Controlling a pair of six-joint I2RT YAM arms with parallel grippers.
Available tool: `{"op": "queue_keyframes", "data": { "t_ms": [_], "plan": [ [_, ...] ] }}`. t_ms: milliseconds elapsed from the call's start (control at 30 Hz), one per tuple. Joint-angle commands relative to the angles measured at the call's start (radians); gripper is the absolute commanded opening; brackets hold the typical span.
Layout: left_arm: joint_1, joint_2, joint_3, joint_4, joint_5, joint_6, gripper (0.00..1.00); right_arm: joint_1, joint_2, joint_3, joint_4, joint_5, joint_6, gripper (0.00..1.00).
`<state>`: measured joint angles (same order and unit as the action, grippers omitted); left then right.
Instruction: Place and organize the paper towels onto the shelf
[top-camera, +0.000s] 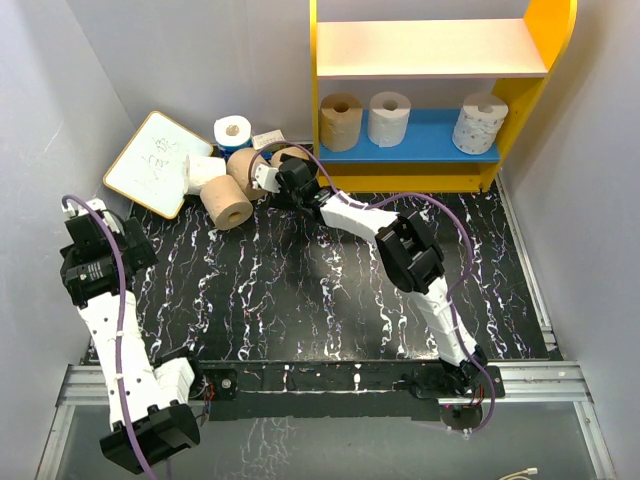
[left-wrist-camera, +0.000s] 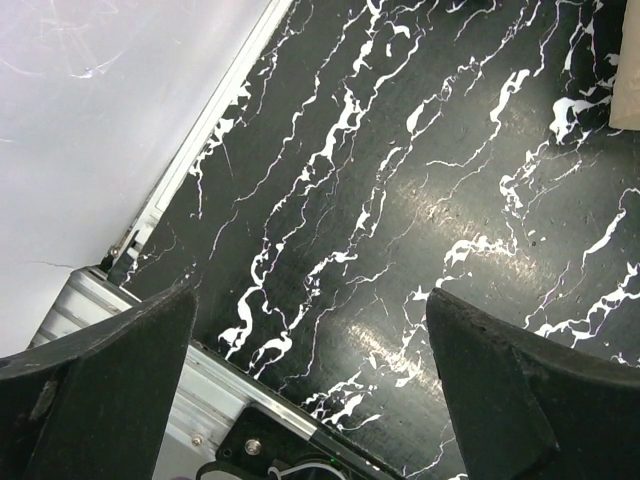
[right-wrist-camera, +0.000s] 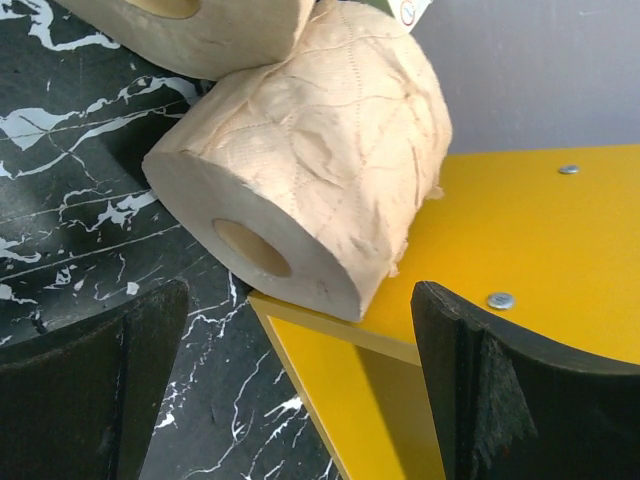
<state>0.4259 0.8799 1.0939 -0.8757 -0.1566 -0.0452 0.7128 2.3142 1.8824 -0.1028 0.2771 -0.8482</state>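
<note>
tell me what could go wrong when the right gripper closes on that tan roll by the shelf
1. The tan roll lies on its side, on the table beside the yellow edge of the shelf. The open right gripper might pinch that edge, or nudge the roll so it rolls away.
2. A second tan roll appears to rest against it and could tumble when it lifts.
3. Its loose, wrinkled outer sheet may unwind.

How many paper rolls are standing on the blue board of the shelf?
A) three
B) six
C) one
A: three rolls stand on the blue board of the shelf: a tan roll, a white roll and a patterned white roll.
</note>
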Motion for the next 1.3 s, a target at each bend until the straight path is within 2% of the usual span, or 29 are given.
{"op": "queue_keyframes", "data": {
  "t_ms": [0, 833, 900, 967, 1200, 1267],
  "plan": [
    [0.021, -0.03, -0.012, 0.019, 0.012, -0.014, 0.98, -0.003, 0.016, 0.076, 0.05, 0.018, -0.012, 0.93],
    [0.046, -0.041, -0.014, 0.023, 0.058, -0.001, 0.98, -0.069, 0.158, 0.221, 0.061, 0.008, -0.018, 0.89],
    [0.047, -0.041, -0.014, 0.023, 0.059, 0.0, 0.98, -0.076, 0.172, 0.239, 0.067, 0.008, -0.018, 0.84],
    [0.048, -0.04, -0.014, 0.023, 0.06, 0.001, 0.98, -0.082, 0.183, 0.25, 0.075, 0.006, -0.022, 0.75],
    [0.052, -0.028, -0.014, 0.026, 0.082, 0.007, 0.98, -0.099, 0.201, 0.258, 0.12, -0.004, -0.023, 0.29],
    [0.054, -0.024, -0.015, 0.027, 0.089, 0.011, 0.98, -0.1, 0.206, 0.258, 0.127, 0.0, -0.018, 0.1]
  ]
}}
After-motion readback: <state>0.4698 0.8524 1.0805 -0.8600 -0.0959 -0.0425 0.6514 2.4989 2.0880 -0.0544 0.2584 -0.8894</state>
